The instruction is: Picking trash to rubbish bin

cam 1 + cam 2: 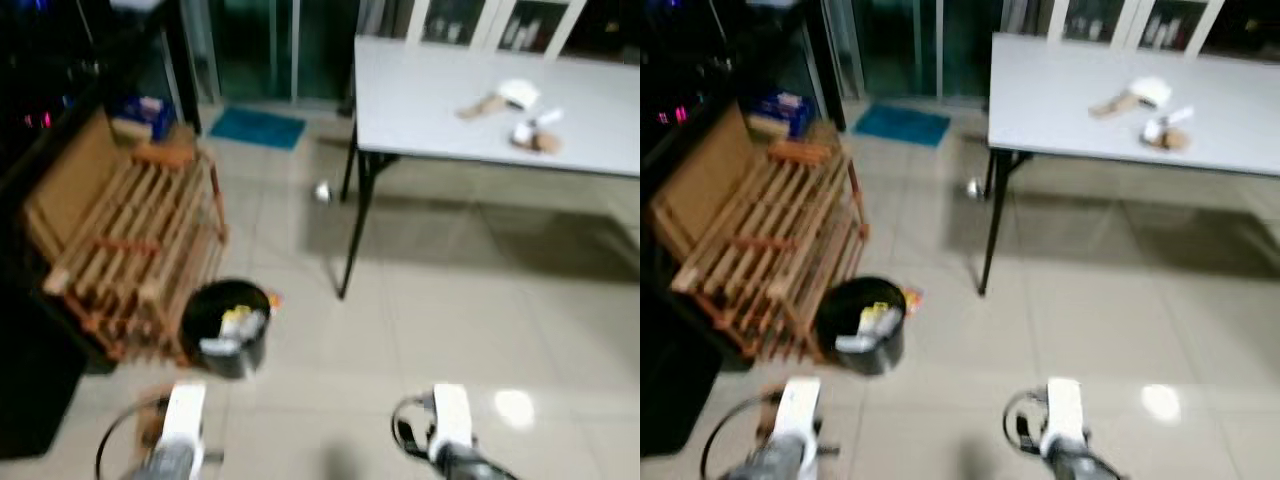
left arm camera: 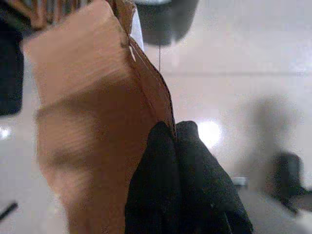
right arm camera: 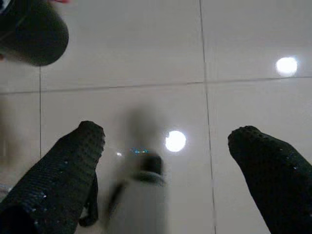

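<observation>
Here the left gripper (image 2: 174, 134) has its two fingers pressed together on the edge of a piece of cardboard (image 2: 92, 122), which stands up from the fingertips. The bin (image 1: 226, 328) is on the floor just ahead and a little to the left, touching or almost touching the wooden rack (image 1: 135, 255); it already has some trash inside, so the robot is judged to be carrying the cardboard to it. The right gripper (image 3: 165, 146) hangs over the tiles with its fingers wide apart and holds nothing.

More trash lies on the desk (image 1: 420, 110), around its middle, toward the near edge: a few paper scraps (image 1: 510, 110). A small white reflection of a light shows on the floor beside the desk leg.

What could go wrong: the grip is only on a thin edge, so the cardboard may swing or slip out while the robot walks. The piece looks wide against the bin's mouth, so it may catch the rim and fall on the floor. The rack is very close, and the left arm could hit it during the reach
</observation>
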`<state>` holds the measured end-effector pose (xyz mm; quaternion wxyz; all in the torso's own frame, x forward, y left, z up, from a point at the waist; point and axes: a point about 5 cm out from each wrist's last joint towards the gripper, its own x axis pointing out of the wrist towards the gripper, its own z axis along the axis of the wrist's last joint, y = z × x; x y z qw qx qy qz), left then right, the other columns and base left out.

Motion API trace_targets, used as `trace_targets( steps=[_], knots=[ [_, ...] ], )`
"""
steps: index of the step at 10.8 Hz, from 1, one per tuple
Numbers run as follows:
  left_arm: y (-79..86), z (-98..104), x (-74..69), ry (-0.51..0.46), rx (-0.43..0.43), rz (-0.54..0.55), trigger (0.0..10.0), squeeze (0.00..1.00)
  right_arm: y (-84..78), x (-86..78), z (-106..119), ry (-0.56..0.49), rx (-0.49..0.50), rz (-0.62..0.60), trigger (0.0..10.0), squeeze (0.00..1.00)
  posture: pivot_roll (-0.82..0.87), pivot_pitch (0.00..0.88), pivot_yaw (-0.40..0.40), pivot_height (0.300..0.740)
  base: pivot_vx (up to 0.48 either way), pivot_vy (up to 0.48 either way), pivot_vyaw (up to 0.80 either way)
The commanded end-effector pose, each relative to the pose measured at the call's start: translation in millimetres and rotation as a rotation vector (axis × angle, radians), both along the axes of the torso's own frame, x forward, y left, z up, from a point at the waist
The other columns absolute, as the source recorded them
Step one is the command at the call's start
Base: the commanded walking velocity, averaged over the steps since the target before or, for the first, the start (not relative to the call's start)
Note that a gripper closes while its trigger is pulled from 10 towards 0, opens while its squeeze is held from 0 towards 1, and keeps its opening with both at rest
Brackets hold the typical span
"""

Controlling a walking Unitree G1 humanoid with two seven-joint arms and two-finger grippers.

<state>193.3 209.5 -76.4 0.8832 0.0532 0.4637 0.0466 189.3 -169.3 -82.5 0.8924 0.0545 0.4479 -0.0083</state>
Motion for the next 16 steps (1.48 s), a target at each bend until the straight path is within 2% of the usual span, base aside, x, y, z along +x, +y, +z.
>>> trace_targets(
  steps=[1, 7, 8, 9, 11, 12, 14, 16],
  knots=[
    [-7.3, -2.4, -2.2, 0.007, -0.018, -0.002, 10.0, 0.0, -10.6, -4.9, -1.5, 0.013, -0.023, -0.017, 10.0, 0.0, 0.04, 0.035, -0.037, 0.74, 0.341, 0.247, 0.0],
    [-7.0, -2.9, -3.2, 0.012, -0.015, -0.022, 10.0, 0.0, -10.7, -6.7, -2.5, 0.026, -0.037, -0.006, 10.0, 0.0, 0.04, 0.037, -0.037, 0.74, 0.348, 0.207, 0.0],
    [-7.6, -3.9, -5.1, 0.026, 0.0, -0.066, 10.0, 0.0, -9.8, -6.5, -2.5, 0.025, -0.019, -0.026, 10.0, 0.0, 0.04, 0.036, -0.036, 0.74, 0.431, 0.0, 0.0],
    [-8.0, -3.2, -4.2, 0.005, -0.012, -0.052, 10.0, 0.0, -9.4, -6.7, -2.9, 0.033, -0.002, -0.055, 10.0, 0.0, 0.04, 0.034, -0.036, 0.74, 0.375, 0.0, -0.8],
    [-8.8, -2.9, -3.2, 0.004, -0.025, -0.042, 10.0, 0.0, -8.1, -5.8, -2.5, 0.033, -0.021, -0.002, 10.0, 0.0, 0.04, 0.033, -0.037, 0.74, 0.0, 0.0, -0.4],
    [-8.7, -2.6, -2.7, 0.002, -0.032, -0.043, 10.0, 0.0, -7.6, -6.6, -3.1, 0.04, -0.017, -0.011, 10.0, 0.0, 0.04, 0.033, -0.037, 0.74, 0.0, 0.0, 0.0],
    [-8.9, -2.8, -3.4, 0.0, -0.04, -0.048, 10.0, 0.0, -8.2, -7.1, -3.3, 0.045, -0.019, -0.014, 10.0, 0.0, 0.04, 0.033, -0.037, 0.74, 0.0, 0.0, -0.8],
    [-9.1, -3.0, -3.8, 0.001, -0.04, -0.047, 10.0, 0.0, -9.6, -6.7, -3.0, 0.041, -0.024, -0.022, 10.0, 0.0, 0.05, 0.03, -0.037, 0.74, 0.0, 0.0, 0.0]
  ],
)
